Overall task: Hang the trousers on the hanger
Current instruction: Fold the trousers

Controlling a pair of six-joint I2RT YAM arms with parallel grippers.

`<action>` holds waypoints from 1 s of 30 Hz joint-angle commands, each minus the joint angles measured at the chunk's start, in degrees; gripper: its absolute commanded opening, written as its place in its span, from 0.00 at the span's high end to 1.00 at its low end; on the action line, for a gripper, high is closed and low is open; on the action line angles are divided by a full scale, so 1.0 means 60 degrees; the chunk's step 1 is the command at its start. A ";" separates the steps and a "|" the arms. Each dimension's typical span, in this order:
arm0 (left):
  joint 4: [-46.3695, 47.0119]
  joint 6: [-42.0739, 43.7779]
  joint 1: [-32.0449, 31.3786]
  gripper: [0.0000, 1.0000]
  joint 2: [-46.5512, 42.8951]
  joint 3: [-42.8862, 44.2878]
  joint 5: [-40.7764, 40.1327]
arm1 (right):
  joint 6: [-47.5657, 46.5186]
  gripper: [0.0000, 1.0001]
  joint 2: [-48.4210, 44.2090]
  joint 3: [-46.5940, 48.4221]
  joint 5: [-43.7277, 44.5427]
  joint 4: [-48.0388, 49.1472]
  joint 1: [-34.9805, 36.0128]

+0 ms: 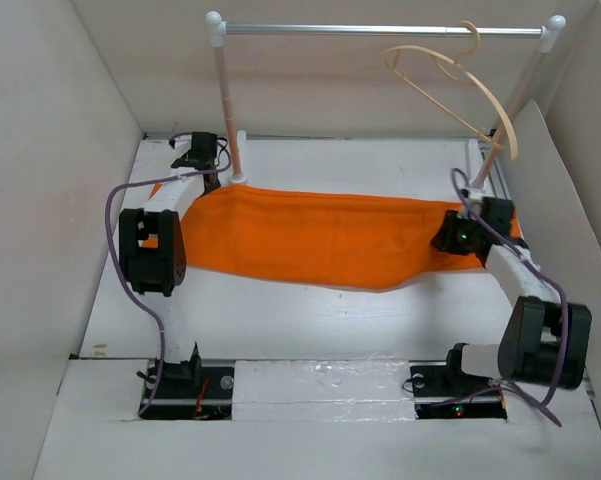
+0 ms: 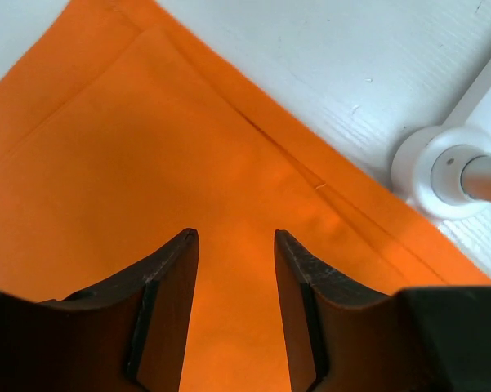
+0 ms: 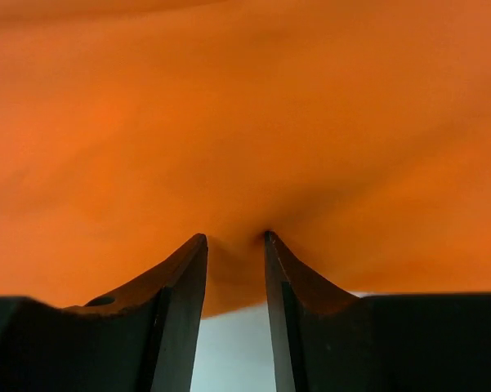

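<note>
The orange trousers (image 1: 320,235) lie spread flat across the white table, from the left arm to the right arm. The pale wooden hanger (image 1: 508,128) hangs tilted by its hook from the right end of the silver rail, above and behind the trousers. My left gripper (image 1: 208,170) is open over the trousers' far left corner; in its wrist view the fingers (image 2: 237,237) hover apart above the fabric (image 2: 188,147). My right gripper (image 1: 444,240) is at the trousers' right end. Its fingers (image 3: 233,238) are apart, tips hovering above the fabric's edge (image 3: 245,122).
The silver rail (image 1: 380,30) spans the back on two white posts. The left post's round base (image 2: 441,171) stands just right of my left gripper. White walls enclose the table on the left, back and right.
</note>
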 commanded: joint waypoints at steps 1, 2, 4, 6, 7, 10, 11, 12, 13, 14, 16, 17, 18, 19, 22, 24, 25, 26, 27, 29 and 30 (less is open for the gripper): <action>-0.0254 0.0000 -0.0043 0.61 0.0463 0.0812 -0.0122 | -0.1888 0.60 0.1063 0.1713 -0.0511 -0.0771 0.2375; -0.0298 -0.0015 -0.0043 0.60 0.0755 0.0930 -0.0122 | -0.2152 0.61 0.1923 0.2182 -0.0497 -0.0953 0.2962; -0.0400 -0.0044 -0.0043 0.59 0.0991 0.1135 -0.0137 | -0.2710 0.64 0.2661 0.3311 -0.0583 -0.1057 0.4278; -0.0445 0.0014 -0.0043 0.59 0.1226 0.1311 -0.0064 | -0.2872 0.64 0.3552 0.4290 -0.0673 -0.0752 0.4884; -0.0401 0.0058 -0.0043 0.59 0.1314 0.1297 -0.0034 | -0.3032 0.60 0.4471 0.4905 -0.0571 -0.0343 0.5525; -0.0356 0.0087 -0.0043 0.62 0.1460 0.1370 0.0068 | -0.3267 0.55 0.5326 0.6312 -0.0642 -0.0542 0.5896; -0.0400 0.0058 -0.0043 0.65 0.1548 0.1428 0.0010 | -0.3558 0.54 0.6215 0.6883 -0.0628 -0.1023 0.5897; -0.0473 0.0043 -0.0043 0.69 0.1651 0.1530 0.0039 | -0.3634 0.53 0.6615 0.7875 -0.0556 -0.1231 0.6042; -0.0474 0.0058 -0.0043 0.69 0.1666 0.1546 0.0039 | -0.3736 0.52 0.6967 0.8334 -0.0381 -0.1465 0.6044; -0.0474 0.0058 -0.0043 0.71 0.1710 0.1590 0.0068 | -0.3868 0.52 0.7333 0.8759 -0.0350 -0.1786 0.6131; -0.0474 0.0043 -0.0043 0.76 0.1812 0.1677 0.0112 | -0.3913 0.51 0.8228 0.9753 -0.0539 -0.2081 0.6132; -0.0474 0.0043 -0.0043 0.78 0.1827 0.1692 0.0141 | -0.3956 0.51 0.8463 1.0035 -0.0555 -0.2401 0.6132; -0.0503 0.0043 -0.0043 0.80 0.1842 0.1707 0.0156 | -0.3957 0.50 0.8813 1.0241 -0.0569 -0.2521 0.6132; -0.0489 0.0029 -0.0043 0.82 0.1871 0.1693 0.0171 | -0.4015 0.49 0.8933 1.0519 -0.0584 -0.2609 0.6132; -0.0503 0.0058 0.0045 0.95 0.1842 0.1576 0.0083 | -0.4030 0.49 0.9153 1.0595 -0.0803 -0.2698 0.6220; -0.0431 0.0102 0.0045 0.97 0.1784 0.1386 0.0039 | -0.4103 0.49 0.9255 1.0551 -0.0804 -0.2639 0.6322; -0.0430 0.0102 0.0132 0.97 0.1783 0.1327 0.0039 | -0.4103 0.48 0.9300 1.0565 -0.0789 -0.2654 0.6322; -0.0430 0.0087 0.0132 0.98 0.1754 0.1268 -0.0019 | -0.4118 0.48 0.9460 1.0595 -0.0847 -0.2668 0.6322; -0.0401 0.0102 0.0132 1.00 0.1725 0.1166 -0.0049 | -0.4089 0.48 0.9534 1.0624 -0.0964 -0.2697 0.6221; -0.0401 0.0116 0.0132 1.00 0.1667 0.1049 -0.0136 | -0.4118 0.48 0.9709 1.0581 -0.1316 -0.2873 0.6133; -0.0357 0.0117 0.0132 1.00 0.1623 0.1005 -0.0137 | -0.4118 0.48 0.9710 1.0580 -0.1317 -0.2873 0.6132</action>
